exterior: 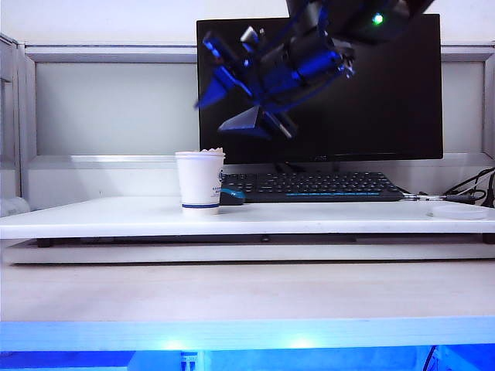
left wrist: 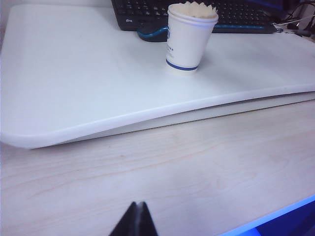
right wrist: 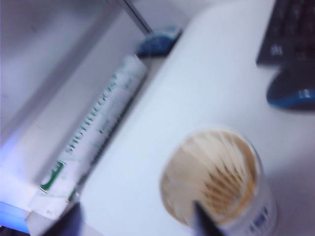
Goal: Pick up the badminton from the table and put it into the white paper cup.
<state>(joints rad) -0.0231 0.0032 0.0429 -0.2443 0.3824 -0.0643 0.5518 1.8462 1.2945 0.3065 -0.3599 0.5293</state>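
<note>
Right fingers (right wrist: 199,219) parted above cup (right wrist: 216,182) — badminton (right wrist: 211,169) inside.

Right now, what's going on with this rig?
The badminton already sits inside the white paper cup on the table, feather tips poking above the rim. The right claw hangs open in the air above the cup, holding nothing. The left claw is parked low over the wood surface in front of the table, shut and idle.
</note>
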